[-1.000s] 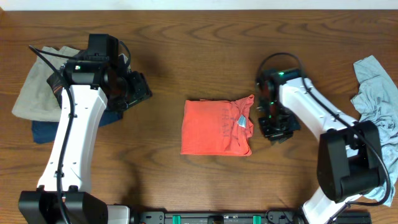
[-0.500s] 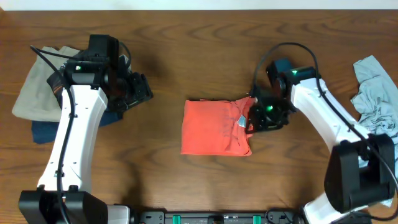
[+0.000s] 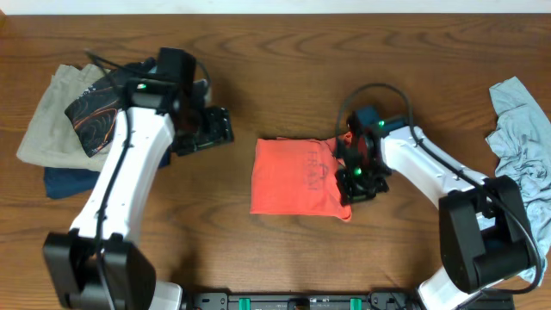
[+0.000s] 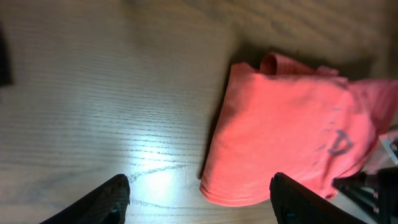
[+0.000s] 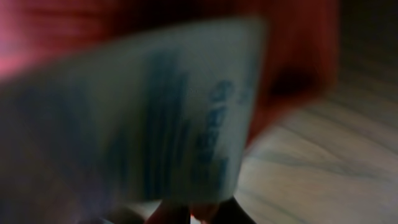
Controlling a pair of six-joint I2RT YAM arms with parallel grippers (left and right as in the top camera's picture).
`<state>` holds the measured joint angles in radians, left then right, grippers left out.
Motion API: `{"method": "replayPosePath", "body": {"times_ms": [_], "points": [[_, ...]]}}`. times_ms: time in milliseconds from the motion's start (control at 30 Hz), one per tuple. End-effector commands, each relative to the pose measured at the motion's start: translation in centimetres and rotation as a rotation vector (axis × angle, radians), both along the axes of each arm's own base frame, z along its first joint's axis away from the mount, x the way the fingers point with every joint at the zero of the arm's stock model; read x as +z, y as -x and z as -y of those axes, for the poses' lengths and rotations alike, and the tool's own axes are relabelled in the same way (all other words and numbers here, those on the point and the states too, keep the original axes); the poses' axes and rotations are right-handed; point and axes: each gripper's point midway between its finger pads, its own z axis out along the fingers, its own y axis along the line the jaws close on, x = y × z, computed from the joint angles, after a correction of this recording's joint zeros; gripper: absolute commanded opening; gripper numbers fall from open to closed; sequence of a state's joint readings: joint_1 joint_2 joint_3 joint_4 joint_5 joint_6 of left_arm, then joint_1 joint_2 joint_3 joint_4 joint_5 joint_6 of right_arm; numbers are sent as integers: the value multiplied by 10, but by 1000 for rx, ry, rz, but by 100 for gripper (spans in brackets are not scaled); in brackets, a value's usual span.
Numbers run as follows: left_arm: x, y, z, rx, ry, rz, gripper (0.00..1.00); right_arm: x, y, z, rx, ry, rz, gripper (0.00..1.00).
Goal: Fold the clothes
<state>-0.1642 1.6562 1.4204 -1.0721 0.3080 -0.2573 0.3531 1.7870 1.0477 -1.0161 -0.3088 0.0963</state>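
Note:
A folded coral-red T-shirt (image 3: pixel 297 176) lies at the middle of the table, and it fills the right half of the left wrist view (image 4: pixel 292 137). My left gripper (image 3: pixel 215 131) hovers to the shirt's upper left, open, with nothing between its fingers (image 4: pixel 112 199). My right gripper (image 3: pixel 351 172) sits on the shirt's right edge. In the blurred right wrist view its tips meet on red fabric (image 5: pixel 196 214), with a pale garment label (image 5: pixel 155 118) right in front of the camera. A pale blue-grey shirt (image 3: pixel 521 129) lies crumpled at the far right.
At the far left is a pile of garments: beige (image 3: pixel 47 125), navy (image 3: pixel 69 181), and a black one with an orange pattern (image 3: pixel 99 112). The arm bases stand at the front edge.
My left arm has swung right, closer to the red shirt, and its jaws have spread wider. My right gripper has moved left onto the shirt's right edge and closed there, covering the label.

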Motion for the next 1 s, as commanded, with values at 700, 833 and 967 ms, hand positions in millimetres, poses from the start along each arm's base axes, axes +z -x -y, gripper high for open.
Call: {"method": "replayPosePath", "body": {"times_ms": [700, 833, 967], "points": [[-99, 8, 73, -377, 154, -179, 88, -14, -10, 50, -198, 196, 0, 43], [-114, 13, 93, -419, 285, -217, 88, -14, -10, 51, -203, 196, -1, 43], [-134, 16, 103, -433, 309, -254, 88, -14, -10, 51, -203, 195, -1, 43]]}}
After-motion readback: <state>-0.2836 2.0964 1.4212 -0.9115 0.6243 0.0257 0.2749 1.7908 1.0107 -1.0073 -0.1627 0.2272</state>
